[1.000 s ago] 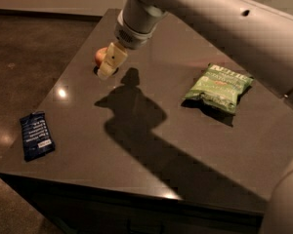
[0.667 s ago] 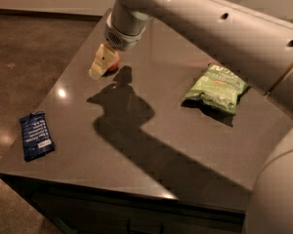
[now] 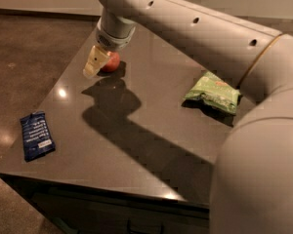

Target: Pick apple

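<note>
- Grey, glossy tabletop [image 3: 156, 82] filled most of the frame, with a brown speckled floor [image 3: 29, 48] showing beyond its left edge.
- Red with a yellowish patch, the apple [image 3: 112, 61] sat on the table in the upper left of the frame, near the far left corner of the top.
- The gripper [image 3: 94, 65], cream-coloured and pointing down and to the left, hung at the apple's left side and overlapped it in the view, so that part of the fruit was hidden behind it.
- Whether the gripper was spread or closed could not be told from this angle, nor whether it actually touched the apple.
- The pale arm [image 3: 195, 28] came in from the right edge, swept across the top of the frame and bent down to the gripper at a ribbed grey wrist; its bulky lower section filled the lower right corner.
- A dark shadow of arm and gripper lay across the table's middle, starting just below the apple.
- A green chip bag [image 3: 212, 92] lay flat at centre right, well apart from the apple.
- A dark blue packet [image 3: 37, 134] lay flat at lower left, near the table's left edge, also well apart from the apple.
</note>
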Motion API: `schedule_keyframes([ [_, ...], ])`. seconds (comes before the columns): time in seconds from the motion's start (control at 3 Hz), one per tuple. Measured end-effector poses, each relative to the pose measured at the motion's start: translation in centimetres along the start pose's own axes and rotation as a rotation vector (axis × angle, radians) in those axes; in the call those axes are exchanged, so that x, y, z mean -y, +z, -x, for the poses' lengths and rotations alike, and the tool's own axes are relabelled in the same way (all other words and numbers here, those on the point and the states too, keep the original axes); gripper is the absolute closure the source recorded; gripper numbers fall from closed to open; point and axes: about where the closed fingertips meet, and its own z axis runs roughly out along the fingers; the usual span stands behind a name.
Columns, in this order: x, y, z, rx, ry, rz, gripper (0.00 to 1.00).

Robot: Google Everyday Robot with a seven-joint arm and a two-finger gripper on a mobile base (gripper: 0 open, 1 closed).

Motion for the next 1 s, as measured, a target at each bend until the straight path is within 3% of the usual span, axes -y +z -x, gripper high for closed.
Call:
schedule_keyframes([
  [0.33, 0.9, 1.4, 0.4, -0.018, -0.007, 0.012, 0.0],
  [0.67, 1.5, 2.2, 0.6, -0.031, -0.018, 0.024, 0.14],
  [1.0, 2.0, 2.5, 0.4, -0.041, -0.029, 0.034, 0.37],
])
